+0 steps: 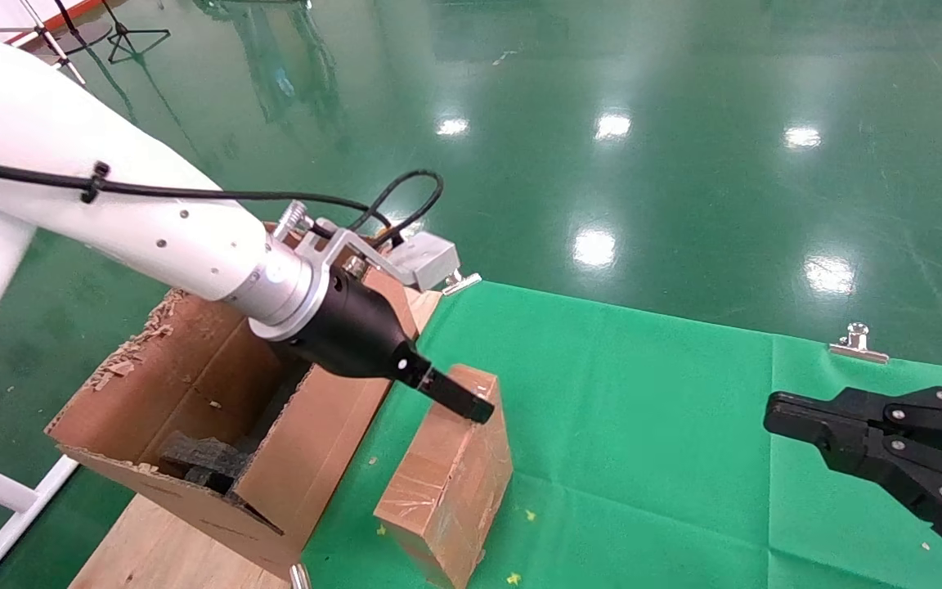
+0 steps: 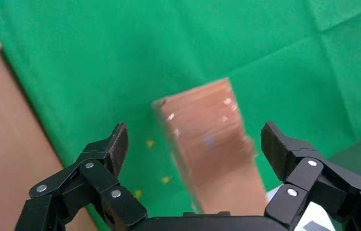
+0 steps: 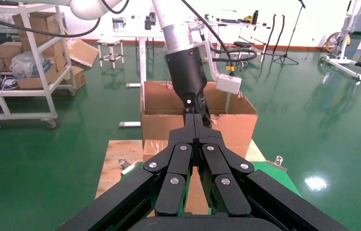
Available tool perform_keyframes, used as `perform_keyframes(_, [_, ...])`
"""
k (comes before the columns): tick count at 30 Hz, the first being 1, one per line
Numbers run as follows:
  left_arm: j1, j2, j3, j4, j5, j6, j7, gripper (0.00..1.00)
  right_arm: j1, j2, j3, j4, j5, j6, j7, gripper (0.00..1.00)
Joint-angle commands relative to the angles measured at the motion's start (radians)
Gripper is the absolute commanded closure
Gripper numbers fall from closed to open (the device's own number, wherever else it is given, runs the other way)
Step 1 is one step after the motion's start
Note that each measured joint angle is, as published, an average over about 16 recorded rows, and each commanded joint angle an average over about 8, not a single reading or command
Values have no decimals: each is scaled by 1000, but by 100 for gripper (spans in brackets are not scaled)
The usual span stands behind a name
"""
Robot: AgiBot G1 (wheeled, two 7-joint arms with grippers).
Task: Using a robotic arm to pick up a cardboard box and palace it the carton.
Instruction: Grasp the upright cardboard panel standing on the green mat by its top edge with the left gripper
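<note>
Your left gripper (image 2: 195,144) spread wide just above taped cardboard box (image 1: 450,474), beside torn-flap carton (image 1: 193,409). Right gripper (image 3: 195,132) fingers closed together, empty, parked over green cloth (image 1: 667,425).

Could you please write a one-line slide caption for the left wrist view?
Open black left gripper straddling the small taped brown cardboard box on the green cloth.

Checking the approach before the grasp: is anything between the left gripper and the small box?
Nothing visible. The left gripper is open with its fingers either side of the box, green cloth around it. The carton stands alongside.
</note>
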State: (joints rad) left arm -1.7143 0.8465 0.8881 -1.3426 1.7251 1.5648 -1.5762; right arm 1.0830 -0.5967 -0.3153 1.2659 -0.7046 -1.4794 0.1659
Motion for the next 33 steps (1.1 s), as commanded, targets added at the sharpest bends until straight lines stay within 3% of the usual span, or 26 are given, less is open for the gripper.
perform_keyframes(1, [-14, 1, 39, -4, 6, -3, -45, 0, 0, 0, 0, 0, 0, 0, 0, 100])
perform_keyframes(13, [-27, 54, 135, -4, 20, -27, -78, 0, 0, 0, 0, 0, 0, 0, 0, 100])
perform_keyframes(14, [-28, 57, 140, -4, 21, -27, -75, 0, 0, 0, 0, 0, 0, 0, 0, 97])
perform_keyframes(18, [-35, 66, 160, -3, 25, -28, -65, 0, 0, 0, 0, 0, 0, 0, 0, 47])
perform_keyframes(19, [-36, 67, 163, -3, 25, -28, -64, 6, 0, 0, 0, 0, 0, 0, 0, 35])
perform_keyframes(22, [-38, 68, 168, -3, 26, -29, -62, 44, 0, 0, 0, 0, 0, 0, 0, 1])
perform_keyframes(26, [-39, 68, 167, -3, 26, -29, -62, 94, 0, 0, 0, 0, 0, 0, 0, 0])
perform_keyframes(27, [-39, 67, 166, -3, 26, -29, -62, 100, 0, 0, 0, 0, 0, 0, 0, 0])
perform_keyframes(33, [-37, 66, 162, -3, 25, -29, -63, 100, 0, 0, 0, 0, 0, 0, 0, 0])
